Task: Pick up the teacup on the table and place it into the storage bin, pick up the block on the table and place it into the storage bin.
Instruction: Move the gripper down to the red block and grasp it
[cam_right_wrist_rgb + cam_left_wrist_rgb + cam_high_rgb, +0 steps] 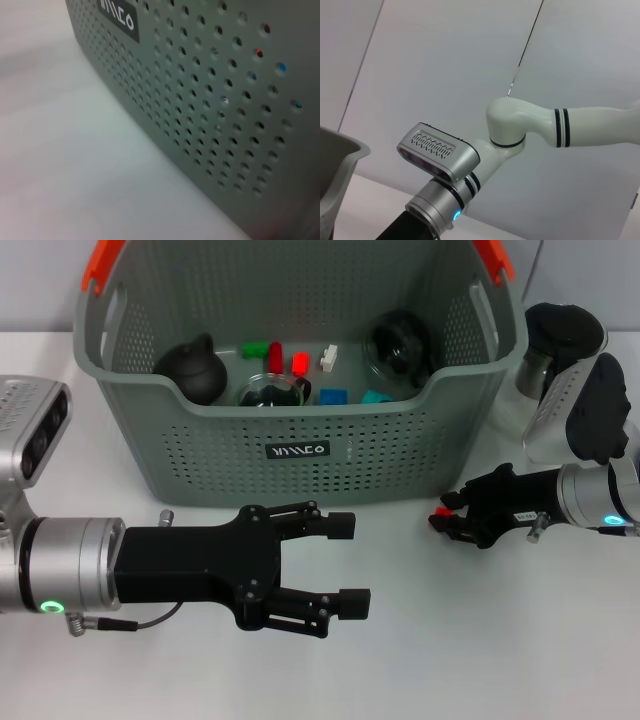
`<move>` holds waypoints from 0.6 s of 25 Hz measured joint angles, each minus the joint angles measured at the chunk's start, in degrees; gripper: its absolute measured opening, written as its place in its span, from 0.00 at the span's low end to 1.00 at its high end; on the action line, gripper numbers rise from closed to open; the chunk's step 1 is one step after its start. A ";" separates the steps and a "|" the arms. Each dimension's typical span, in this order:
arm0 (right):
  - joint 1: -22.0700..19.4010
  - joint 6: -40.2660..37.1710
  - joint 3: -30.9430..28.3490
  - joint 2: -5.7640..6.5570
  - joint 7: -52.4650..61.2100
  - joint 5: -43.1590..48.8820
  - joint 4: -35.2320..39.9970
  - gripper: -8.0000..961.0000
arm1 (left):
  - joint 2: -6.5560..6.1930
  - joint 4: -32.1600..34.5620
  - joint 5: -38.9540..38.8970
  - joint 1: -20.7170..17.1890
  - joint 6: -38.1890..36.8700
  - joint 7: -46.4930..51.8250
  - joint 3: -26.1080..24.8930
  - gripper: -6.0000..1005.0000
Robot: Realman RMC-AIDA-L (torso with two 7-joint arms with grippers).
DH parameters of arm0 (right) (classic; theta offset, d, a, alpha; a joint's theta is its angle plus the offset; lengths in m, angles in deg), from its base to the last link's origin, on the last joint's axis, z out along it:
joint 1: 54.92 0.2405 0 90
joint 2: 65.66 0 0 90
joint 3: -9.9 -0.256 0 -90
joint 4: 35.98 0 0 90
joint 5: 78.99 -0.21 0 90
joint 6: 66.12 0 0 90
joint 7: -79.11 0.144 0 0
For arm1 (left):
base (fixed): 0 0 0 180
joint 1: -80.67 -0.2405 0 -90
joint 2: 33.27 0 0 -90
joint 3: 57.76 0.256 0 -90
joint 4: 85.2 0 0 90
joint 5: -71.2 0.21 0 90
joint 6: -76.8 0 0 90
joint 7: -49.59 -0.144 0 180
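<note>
Resting at the right gripper's (443,519) tips, a small red block (439,514) sat on the table (480,640), at about four o'clock from the storage bin (300,455). The left gripper (345,565) hung at six o'clock, fingers spread wide and empty.

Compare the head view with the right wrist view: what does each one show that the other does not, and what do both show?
Only the head view shows inside the storage bin: a dark teapot, red, green and blue blocks, and a dark cup. It also shows the left end effector, open in front of the bin, and the right end effector at a small red block on the table.

Only the right wrist view shows the bin's holed wall close up, with specks of colour behind the holes.

Both show the bin's front wall, its black label and the white table.
</note>
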 joint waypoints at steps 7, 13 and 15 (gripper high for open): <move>0.05 0.02 -0.36 0.00 0.00 0.03 -0.25 0.33 | 0.08 0.00 -0.03 -0.03 0.00 0.00 0.00 0.93; 0.95 0.13 -0.27 0.01 0.02 -0.10 -1.54 0.31 | 0.09 0.00 -0.14 0.08 0.00 0.01 0.01 0.93; 1.17 0.12 -0.19 0.02 0.09 -0.11 -1.80 0.27 | 0.09 0.00 -0.14 0.10 0.00 0.03 0.01 0.93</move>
